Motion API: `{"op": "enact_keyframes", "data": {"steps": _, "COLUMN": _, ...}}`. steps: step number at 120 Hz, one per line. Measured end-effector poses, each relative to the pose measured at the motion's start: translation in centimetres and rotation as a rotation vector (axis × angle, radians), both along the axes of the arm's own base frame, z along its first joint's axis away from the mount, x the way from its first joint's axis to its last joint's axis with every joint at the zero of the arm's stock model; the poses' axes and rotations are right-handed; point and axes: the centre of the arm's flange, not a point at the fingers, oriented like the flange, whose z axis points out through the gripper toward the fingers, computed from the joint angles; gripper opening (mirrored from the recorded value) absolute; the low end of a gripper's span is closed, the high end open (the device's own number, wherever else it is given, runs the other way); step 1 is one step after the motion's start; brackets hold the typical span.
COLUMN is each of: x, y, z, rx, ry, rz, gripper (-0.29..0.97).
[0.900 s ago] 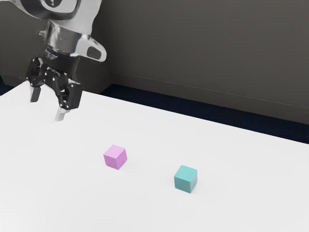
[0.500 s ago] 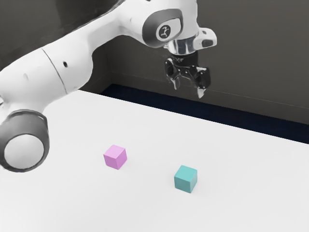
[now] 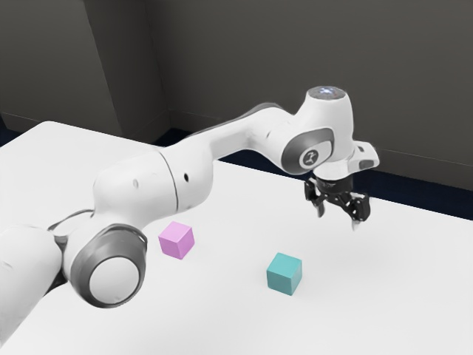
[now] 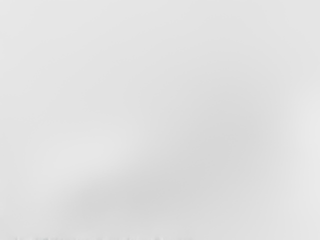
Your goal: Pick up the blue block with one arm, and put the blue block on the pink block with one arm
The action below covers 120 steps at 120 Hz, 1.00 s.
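Observation:
The blue block (image 3: 284,273), teal in colour, rests on the white table (image 3: 384,296) toward the exterior view's right. The pink block (image 3: 177,239) lies to its left, a short gap away. My gripper (image 3: 339,216) hangs above the table, beyond and to the right of the blue block, fingers pointing down. Its fingers stand apart with nothing between them. Under my hand the wrist view takes in bare white table top (image 4: 160,120).
The table's far edge (image 3: 414,201) runs just behind the gripper, with a dark floor strip and grey wall beyond. My own arm (image 3: 185,177) stretches across the table's left half, above and behind the pink block.
My arm has swung from the exterior view's upper left across to the right and come down, so the gripper now hangs low near the blue block. Both blocks stay put.

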Motion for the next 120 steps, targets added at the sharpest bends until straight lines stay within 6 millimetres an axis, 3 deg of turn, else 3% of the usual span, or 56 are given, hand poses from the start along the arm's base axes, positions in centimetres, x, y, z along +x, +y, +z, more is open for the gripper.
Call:
{"op": "enact_keyframes", "data": {"steps": 26, "x": 1.0, "y": 3.2, "z": -1.0, "rx": 0.093, "ry": 0.017, "rz": -0.035, "gripper": 0.66}}
{"op": "enact_keyframes", "data": {"steps": 48, "x": 1.5, "y": 8.1, "z": -7.5, "rx": 0.091, "ry": 0.141, "rz": 0.003, "gripper": 0.66}}
{"op": "enact_keyframes", "data": {"steps": 77, "x": 2.3, "y": 7.8, "z": -8.1, "rx": 0.007, "ry": 0.064, "rz": -0.017, "gripper": 0.66}}
{"op": "enact_keyframes", "data": {"steps": 86, "x": 1.4, "y": 8.4, "z": -9.1, "rx": 0.016, "ry": 0.074, "rz": -0.02, "gripper": 0.66}}
{"op": "enact_keyframes", "data": {"steps": 102, "x": 1.0, "y": 7.3, "z": -8.0, "rx": -0.004, "ry": 0.019, "rz": -0.044, "gripper": 0.66}}
{"op": "enact_keyframes", "data": {"steps": 120, "x": 0.1, "y": 7.2, "z": -8.5, "rx": -0.016, "ry": 0.005, "rz": -0.051, "gripper": 0.66}}
